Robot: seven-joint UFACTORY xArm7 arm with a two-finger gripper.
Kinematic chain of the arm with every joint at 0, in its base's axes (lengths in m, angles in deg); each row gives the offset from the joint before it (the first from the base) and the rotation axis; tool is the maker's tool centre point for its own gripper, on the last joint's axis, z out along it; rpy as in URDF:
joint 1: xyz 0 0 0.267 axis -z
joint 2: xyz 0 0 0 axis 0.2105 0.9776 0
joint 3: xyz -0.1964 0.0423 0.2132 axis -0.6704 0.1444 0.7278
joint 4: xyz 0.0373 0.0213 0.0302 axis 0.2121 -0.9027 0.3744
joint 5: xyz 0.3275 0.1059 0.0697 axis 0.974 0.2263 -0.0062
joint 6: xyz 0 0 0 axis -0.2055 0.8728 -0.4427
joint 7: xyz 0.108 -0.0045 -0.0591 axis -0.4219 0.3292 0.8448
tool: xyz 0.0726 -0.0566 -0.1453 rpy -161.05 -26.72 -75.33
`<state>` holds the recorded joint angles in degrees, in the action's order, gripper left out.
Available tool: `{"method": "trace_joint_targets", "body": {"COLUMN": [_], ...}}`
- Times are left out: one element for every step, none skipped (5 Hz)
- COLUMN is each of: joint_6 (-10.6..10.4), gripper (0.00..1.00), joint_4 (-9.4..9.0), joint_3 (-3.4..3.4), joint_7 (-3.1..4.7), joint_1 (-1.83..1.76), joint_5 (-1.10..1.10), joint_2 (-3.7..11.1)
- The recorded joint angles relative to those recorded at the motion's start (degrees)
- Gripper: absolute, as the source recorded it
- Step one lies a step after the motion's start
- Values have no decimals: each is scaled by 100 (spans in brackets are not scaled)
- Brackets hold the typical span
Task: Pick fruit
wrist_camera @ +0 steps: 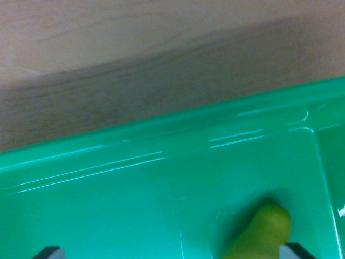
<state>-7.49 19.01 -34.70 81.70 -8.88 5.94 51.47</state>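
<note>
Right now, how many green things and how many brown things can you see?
Green: 2, the bin and the yellow-green pear inside it
Brown: 1, the wooden table
Total: 3

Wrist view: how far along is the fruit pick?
Done: the approach. The camera sits low over the green bin on the wooden table. In hand: lining up on the yellow-green fruit, which lies in the bin near the right fingertip; the left fingertip is far off, so the gripper is open. Left: close on the fruit and lift.
</note>
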Motion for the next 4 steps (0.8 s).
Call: {"method": "trace_joint_targets", "body": {"joint_6": [-275,-275,-537,-537], "gripper": [0,0,0,0], "joint_4": [-260,-260,-508,-508], "joint_3": [-38,-38,-74,-74], "joint_7": [-130,-130,-255,-255], "joint_1": [57,57,112,112], "joint_5": [-2,-2,-3,-3], "joint_2": [114,114,224,224]}}
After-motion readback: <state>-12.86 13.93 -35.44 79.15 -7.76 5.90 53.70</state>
